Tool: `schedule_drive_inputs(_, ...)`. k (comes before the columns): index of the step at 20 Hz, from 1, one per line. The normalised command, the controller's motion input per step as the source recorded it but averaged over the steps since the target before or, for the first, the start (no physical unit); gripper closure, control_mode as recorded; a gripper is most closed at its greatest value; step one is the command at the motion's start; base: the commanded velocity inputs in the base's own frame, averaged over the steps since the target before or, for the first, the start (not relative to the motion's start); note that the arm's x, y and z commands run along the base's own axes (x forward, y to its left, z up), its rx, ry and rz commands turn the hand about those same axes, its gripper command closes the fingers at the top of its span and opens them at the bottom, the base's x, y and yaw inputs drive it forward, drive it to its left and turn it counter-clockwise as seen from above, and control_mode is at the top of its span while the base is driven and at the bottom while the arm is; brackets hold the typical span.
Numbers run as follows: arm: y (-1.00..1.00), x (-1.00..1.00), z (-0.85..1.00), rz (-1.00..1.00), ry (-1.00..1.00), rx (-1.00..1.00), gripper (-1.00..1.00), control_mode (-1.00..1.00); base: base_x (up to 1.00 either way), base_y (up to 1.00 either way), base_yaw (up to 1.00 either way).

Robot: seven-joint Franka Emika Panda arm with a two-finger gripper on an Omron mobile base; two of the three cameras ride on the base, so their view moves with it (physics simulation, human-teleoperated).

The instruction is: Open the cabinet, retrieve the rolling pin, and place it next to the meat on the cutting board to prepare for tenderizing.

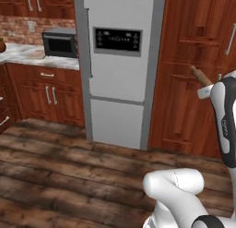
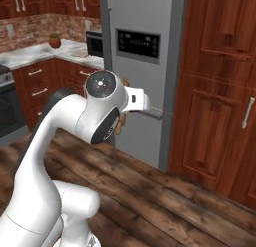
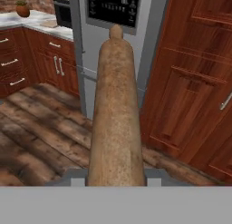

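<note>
Dark plank floor (image 1: 69,176) underfoot; grey fridge (image 1: 120,65) between reddish-brown cabinet (image 1: 193,84) and marble worktop (image 1: 41,58) carrying a microwave (image 1: 60,43). Gripper (image 3: 116,175) pinching the rolling pin (image 3: 115,109) — held aloft, pointing toward the fridge, well above the floor.

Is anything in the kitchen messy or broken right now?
No, nothing looks spilled or broken. The only odd sight is the rolling pin up in the air, held by the tool and pointing at the fridge.
</note>
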Motion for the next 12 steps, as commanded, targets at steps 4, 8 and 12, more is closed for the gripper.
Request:
schedule_drive_inputs(4,0.0,0.0,0.0,0.0,0.0,0.0,1.0,1.0,0.15,1.0,0.19)
schedule_drive_inputs(8,0.0,0.0,0.0,0.0,0.0,0.0,1.0,1.0,0.21,1.0,0.22)
schedule_drive_inputs(12,0.0,0.0,0.0,0.0,0.0,0.0,1.0,1.0,0.36,1.0,0.28)
